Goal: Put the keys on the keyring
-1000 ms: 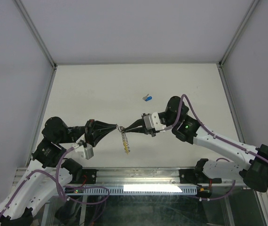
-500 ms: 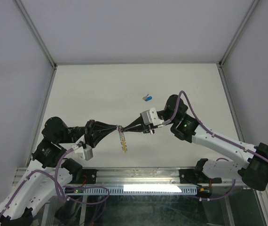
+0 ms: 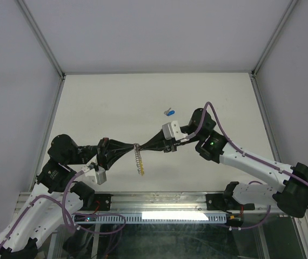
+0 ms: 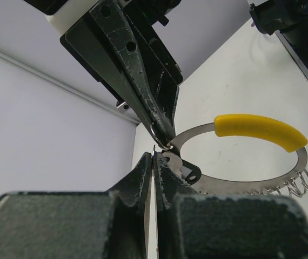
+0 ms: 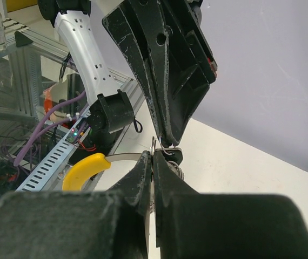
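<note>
The keyring (image 3: 139, 159) hangs above the table where my two grippers meet, its yellow segment (image 3: 141, 171) lowest. The left gripper (image 3: 134, 146) is shut, with a thin silver edge of the keyring's clasp end pinched in its tips. The right gripper (image 3: 141, 147) is shut too, with a small wire loop at that same end nipped in its tips. In the left wrist view the keyring (image 4: 240, 186) curves right from my left gripper (image 4: 154, 155). In the right wrist view the yellow segment (image 5: 85, 168) sits left of my right gripper (image 5: 153, 155). A blue-headed key (image 3: 169, 113) lies on the table.
White walls with metal corner posts (image 3: 41, 40) close in the table on three sides. An aluminium rail with cables (image 3: 170, 215) runs along the near edge between the arm bases.
The right wrist has rolled and pushed slightly left toward the left gripper. The keyring has swung a little left with it. The left arm has barely moved and both grippers stay shut.
</note>
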Robot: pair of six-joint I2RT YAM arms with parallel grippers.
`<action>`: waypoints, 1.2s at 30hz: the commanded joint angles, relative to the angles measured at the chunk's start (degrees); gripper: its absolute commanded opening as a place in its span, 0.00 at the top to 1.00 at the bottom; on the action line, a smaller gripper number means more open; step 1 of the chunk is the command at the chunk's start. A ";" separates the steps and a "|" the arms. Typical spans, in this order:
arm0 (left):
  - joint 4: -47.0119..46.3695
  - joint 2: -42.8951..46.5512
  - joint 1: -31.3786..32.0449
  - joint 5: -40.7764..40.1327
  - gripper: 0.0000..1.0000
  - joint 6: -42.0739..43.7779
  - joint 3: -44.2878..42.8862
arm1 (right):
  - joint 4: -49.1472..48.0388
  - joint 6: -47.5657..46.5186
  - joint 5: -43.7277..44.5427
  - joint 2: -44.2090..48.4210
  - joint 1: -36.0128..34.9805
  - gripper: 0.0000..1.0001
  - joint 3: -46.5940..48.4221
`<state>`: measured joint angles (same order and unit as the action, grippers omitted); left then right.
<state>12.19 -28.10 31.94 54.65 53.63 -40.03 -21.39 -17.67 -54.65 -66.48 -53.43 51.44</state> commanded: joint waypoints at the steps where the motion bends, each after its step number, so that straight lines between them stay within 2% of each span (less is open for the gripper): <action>1: -0.24 0.25 0.40 2.82 1.00 1.85 -1.79 | -4.15 1.67 1.50 -0.22 0.25 1.00 2.15; 36: 0.31 0.42 0.40 3.13 1.00 2.09 -1.98 | -9.71 6.73 4.83 1.71 2.16 1.00 -0.69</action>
<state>12.27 -28.10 31.92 54.74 53.80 -40.03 -25.06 -12.67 -52.66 -66.87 -51.83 50.72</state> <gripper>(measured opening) 0.003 0.009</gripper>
